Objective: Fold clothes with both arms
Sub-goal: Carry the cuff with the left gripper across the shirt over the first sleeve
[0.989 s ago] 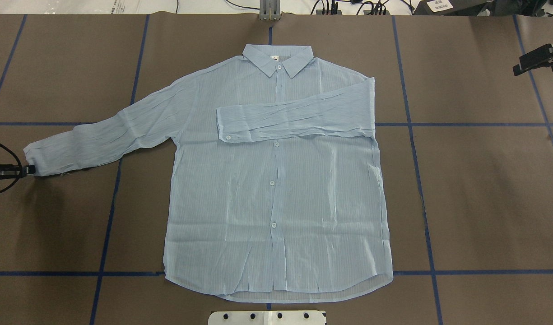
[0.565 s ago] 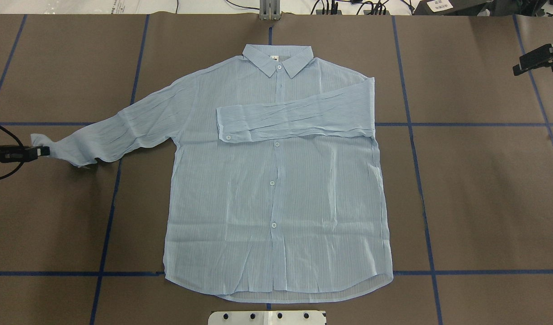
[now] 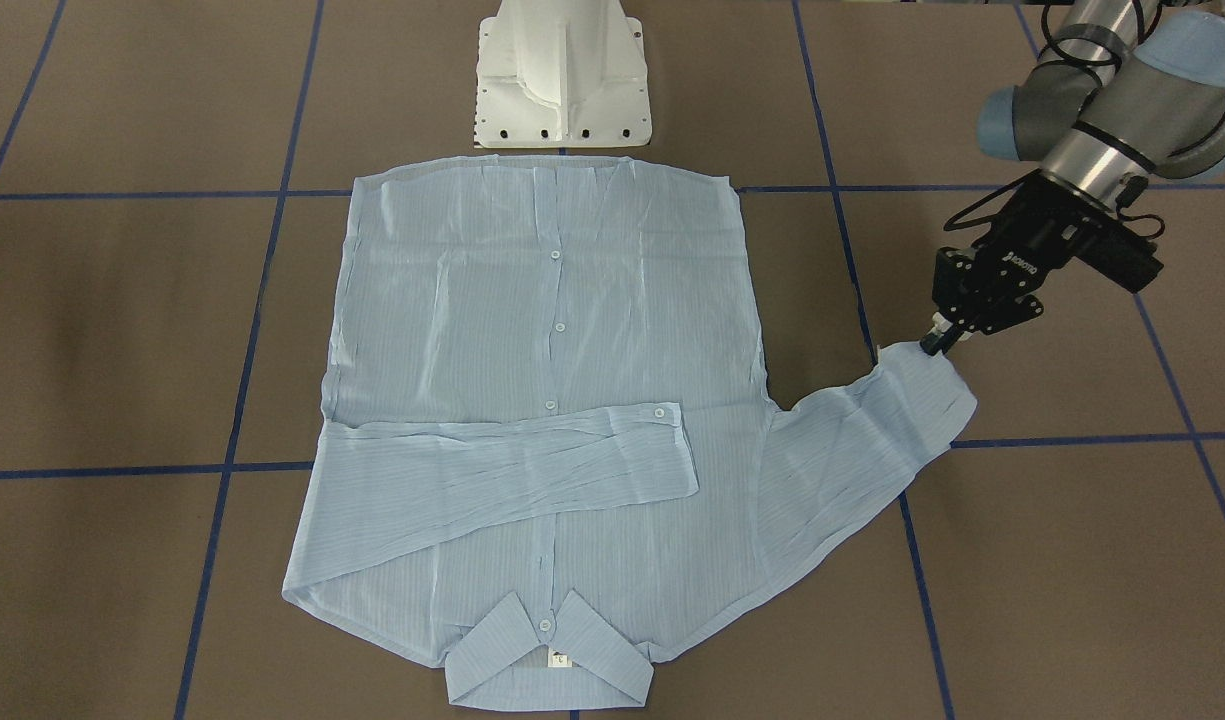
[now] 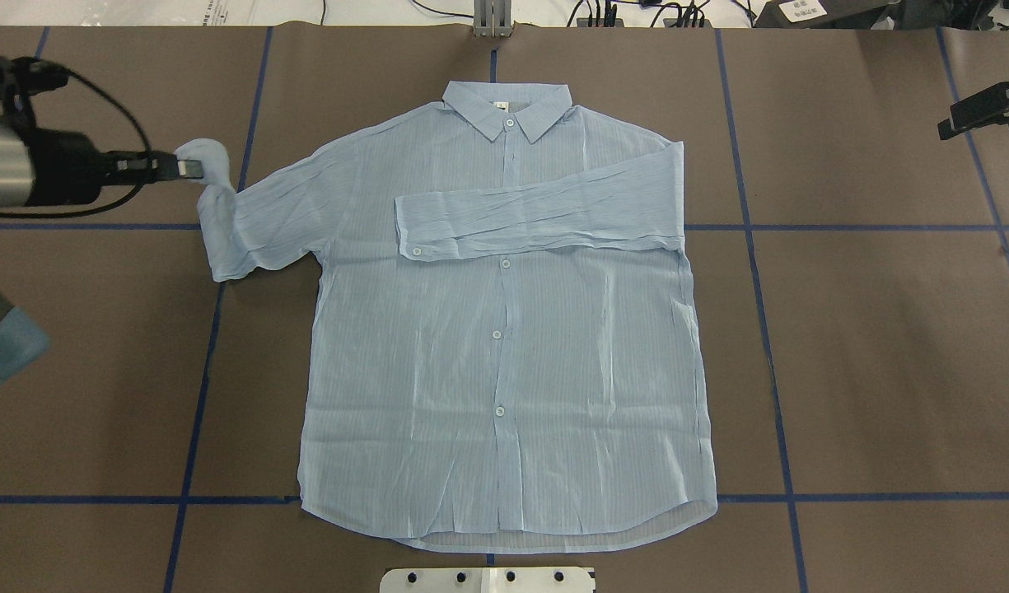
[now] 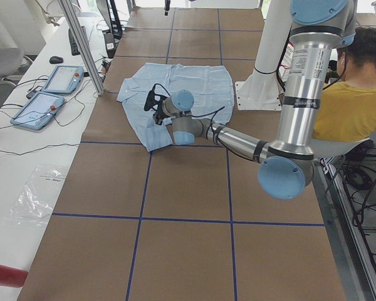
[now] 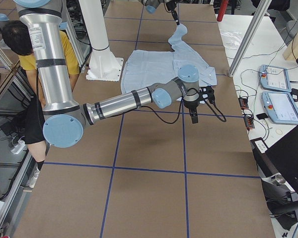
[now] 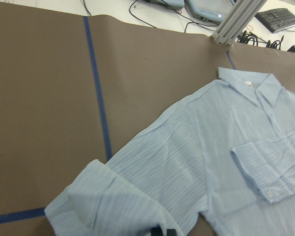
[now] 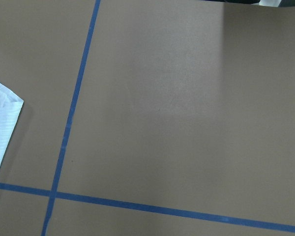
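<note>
A brown surface (image 4: 883, 371) is gridded with blue tape (image 4: 883, 497). Beside it, a white bench (image 5: 19, 182) carries two tablets (image 5: 64, 78) and cables. An aluminium post (image 5: 81, 44) stands at its edge. A person (image 5: 351, 113) in yellow sits nearby.

Shirt (image 4: 504, 371) pale blue with fine darker-blue stripes, lengthwise on the body and sleeves; buttons (image 4: 497, 333) white; label (image 3: 560, 658) white with a small dark mark; table (image 4: 883, 371) matte brown, crossed by a grid of dark-blue tape (image 4: 883, 497); left arm (image 3: 1092, 150) silver-grey metal with light-blue caps (image 3: 1187, 45); left gripper (image 3: 937, 345) black, with small white lettering on its body; base (image 3: 562, 80) white; person (image 5: 351, 113) in a yellow top; tablets (image 5: 64, 78) cased in light blue on a white bench (image 5: 12, 163).
</note>
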{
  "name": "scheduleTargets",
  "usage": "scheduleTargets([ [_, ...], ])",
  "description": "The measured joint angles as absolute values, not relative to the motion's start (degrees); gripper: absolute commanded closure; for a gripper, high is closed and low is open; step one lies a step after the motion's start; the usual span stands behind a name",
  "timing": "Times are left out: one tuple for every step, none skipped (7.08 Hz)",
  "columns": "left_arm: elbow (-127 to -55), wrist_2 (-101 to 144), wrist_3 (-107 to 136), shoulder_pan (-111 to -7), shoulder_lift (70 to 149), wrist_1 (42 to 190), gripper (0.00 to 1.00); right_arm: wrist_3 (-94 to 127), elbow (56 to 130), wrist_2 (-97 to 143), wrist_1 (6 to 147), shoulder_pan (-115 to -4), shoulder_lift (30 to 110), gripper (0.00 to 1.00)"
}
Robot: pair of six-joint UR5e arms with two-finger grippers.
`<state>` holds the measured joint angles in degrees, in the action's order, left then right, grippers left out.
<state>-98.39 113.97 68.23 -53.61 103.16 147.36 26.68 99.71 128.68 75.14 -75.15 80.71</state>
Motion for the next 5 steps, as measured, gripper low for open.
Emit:
scheduleTargets([
  [-97.75,113.56,72.82,-52.25,112.32,138.56,1.00,26.70,99.72,128.68,75.15,-75.15,80.70,0.00],
  [-95.82,112.03,76.80,-49.62,120.56,132.06,1.00,26.72,99.68,128.67,75.15,-75.15,80.67,0.00],
  [-92.42,109.47,79.27,-46.73,126.99,129.15,1.00,26.72,99.65,128.67,75.15,-75.15,80.65,0.00],
  [-89.00,106.47,80.29,-43.72,131.51,128.26,1.00,26.74,99.67,128.67,75.15,-75.15,80.66,0.00],
  [-86.50,102.80,80.50,-40.05,134.24,128.11,1.00,26.78,99.67,128.67,75.15,-75.15,80.70,0.00],
])
